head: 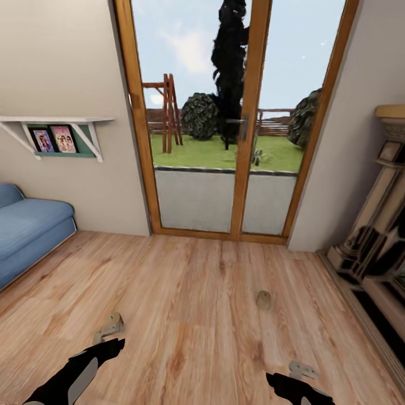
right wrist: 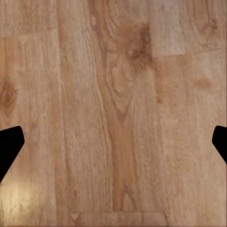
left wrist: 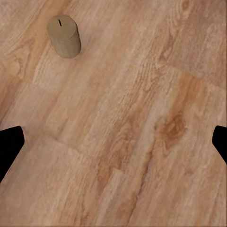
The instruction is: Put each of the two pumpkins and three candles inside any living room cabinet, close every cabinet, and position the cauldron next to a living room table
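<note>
1 candle (head: 263,300) stands upright on the wood floor (head: 185,292), ahead of the right gripper (head: 298,388) and well apart from both arms. The left gripper (head: 107,346) and the right one hold nothing, jaws spread wide. A hurried reach could tip the candle and send it rolling.

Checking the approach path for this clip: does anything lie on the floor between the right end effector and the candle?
Nothing visible does. The candle stands alone on bare wood floor, ahead of the right end effector, with open planks between them.
</note>
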